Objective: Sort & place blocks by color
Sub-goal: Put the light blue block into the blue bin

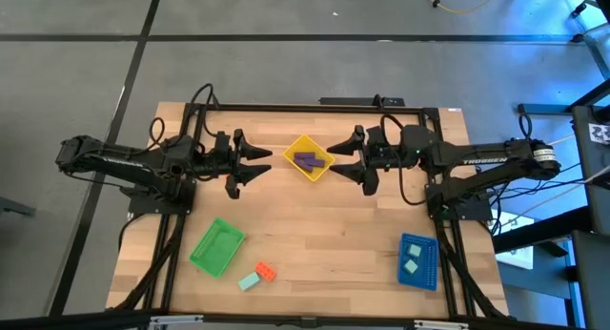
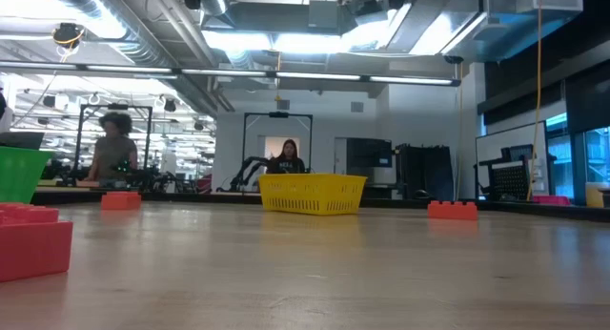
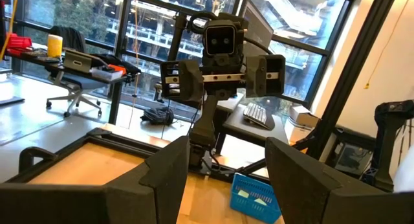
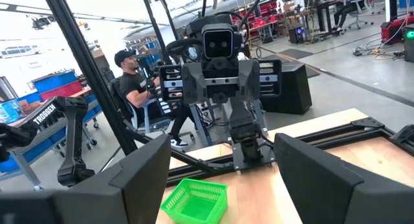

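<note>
Red block (image 2: 33, 249) sits closest, unsorted beside the mint block (image 1: 249, 282) at 7 o'clock on the worktop (image 1: 324, 244). Both pincers, left pincer (image 1: 259, 165) and right pincer (image 1: 335, 160), hang spread wide, holding nothing, ready either side of the yellow tray (image 1: 307, 170).

Three blocks (image 1: 307, 161) lie in the tray (image 1: 296, 147) at tabletop (image 1: 324, 235) centre; two loose bricks (image 1: 256, 276) sit lower left, beside another tray (image 1: 212, 257).

Yellow tray (image 1: 307, 159), at 12 o'clock on the pale wood table (image 1: 324, 235), holds purple blocks (image 1: 306, 161). Green tray (image 1: 218, 246), 8 o'clock. Blue tray (image 1: 417, 261), 4 o'clock, holds two mint-teal blocks (image 1: 414, 255). Orange-red block (image 1: 265, 270) and mint-teal block (image 1: 249, 281), 7 o'clock. Both arms are black.
</note>
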Controlling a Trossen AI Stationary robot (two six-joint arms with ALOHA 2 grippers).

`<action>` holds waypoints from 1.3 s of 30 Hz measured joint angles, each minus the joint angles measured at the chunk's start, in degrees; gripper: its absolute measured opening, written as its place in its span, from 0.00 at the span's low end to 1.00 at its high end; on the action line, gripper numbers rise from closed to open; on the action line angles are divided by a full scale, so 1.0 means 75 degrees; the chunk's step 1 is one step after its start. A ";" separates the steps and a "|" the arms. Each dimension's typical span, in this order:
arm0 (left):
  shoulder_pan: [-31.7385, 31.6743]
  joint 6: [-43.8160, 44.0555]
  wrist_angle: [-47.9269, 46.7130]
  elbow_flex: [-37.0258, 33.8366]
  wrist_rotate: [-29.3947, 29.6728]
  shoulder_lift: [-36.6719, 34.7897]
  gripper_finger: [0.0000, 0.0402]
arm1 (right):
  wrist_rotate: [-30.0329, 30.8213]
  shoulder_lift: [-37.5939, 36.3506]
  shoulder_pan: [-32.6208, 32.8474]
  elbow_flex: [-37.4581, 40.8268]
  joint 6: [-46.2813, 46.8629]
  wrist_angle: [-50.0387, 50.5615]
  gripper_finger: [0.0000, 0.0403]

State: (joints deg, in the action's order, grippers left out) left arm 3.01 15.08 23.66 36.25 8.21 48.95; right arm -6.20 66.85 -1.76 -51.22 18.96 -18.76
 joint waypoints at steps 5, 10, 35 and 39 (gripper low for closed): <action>0.0002 -0.0012 0.0000 0.0000 0.0002 0.0000 0.49 | 0.0000 0.0000 0.0000 0.0000 0.0000 0.0112 0.69; 0.0000 -0.0016 -0.0001 -0.0006 -0.0001 0.0000 0.49 | 0.0000 -0.0003 0.0000 0.0000 0.0000 0.0148 0.69; 0.0002 0.0062 -0.0003 0.0023 -0.0027 -0.0003 0.49 | 0.0073 -0.0003 0.0003 0.0000 -0.0798 0.0203 0.69; 0.0002 0.0106 -0.0006 0.0026 -0.0028 -0.0003 0.49 | 0.0073 -0.0003 0.0003 0.0000 -0.0809 0.0203 0.69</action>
State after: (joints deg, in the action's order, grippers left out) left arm 3.03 15.87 23.62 36.45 8.00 48.93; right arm -5.65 66.83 -1.74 -51.22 12.89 -17.23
